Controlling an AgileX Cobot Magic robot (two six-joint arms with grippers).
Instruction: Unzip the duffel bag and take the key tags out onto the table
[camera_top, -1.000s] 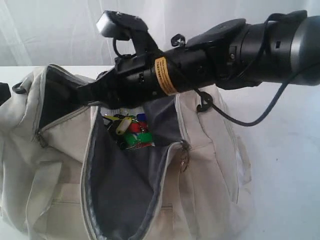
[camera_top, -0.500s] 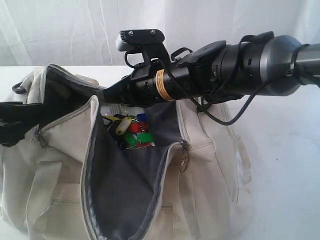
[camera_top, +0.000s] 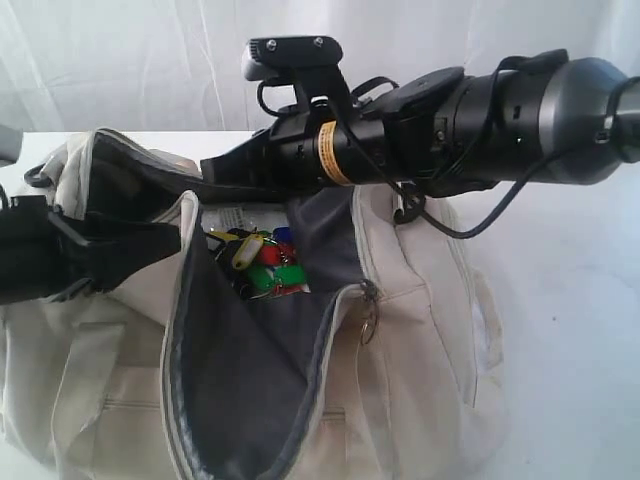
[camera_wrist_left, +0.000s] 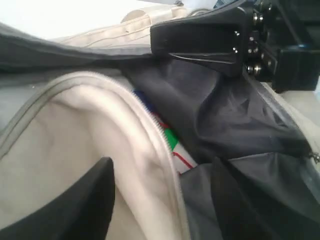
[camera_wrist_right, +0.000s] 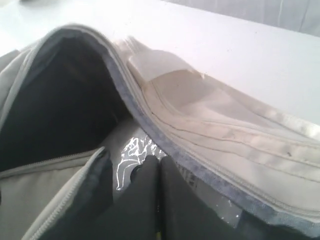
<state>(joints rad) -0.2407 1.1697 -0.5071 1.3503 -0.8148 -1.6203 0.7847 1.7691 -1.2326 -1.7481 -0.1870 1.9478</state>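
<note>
**A:** Now that the right gripper (camera_top: 212, 168) has dipped and drawn back rightward, does it carry anything?
**B:** Nothing; its jaws are pressed together. The left gripper (camera_wrist_left: 160, 197) has come in from the left, jaws wide (zipper edge between them, unclamped).
**A:** And the duffel bag (camera_top: 420, 330)?
**B:** Lying lengthwise, left to right, across the table (camera_top: 580, 300), mouth upward, with the key tags (camera_top: 262, 262) inside on grey lining.

Right arm (camera_top: 520, 110) stretched level across the middle, right claw (camera_wrist_right: 157, 167) pinched closed, left claw (camera_wrist_left: 163, 172) spread wide at far left
</note>
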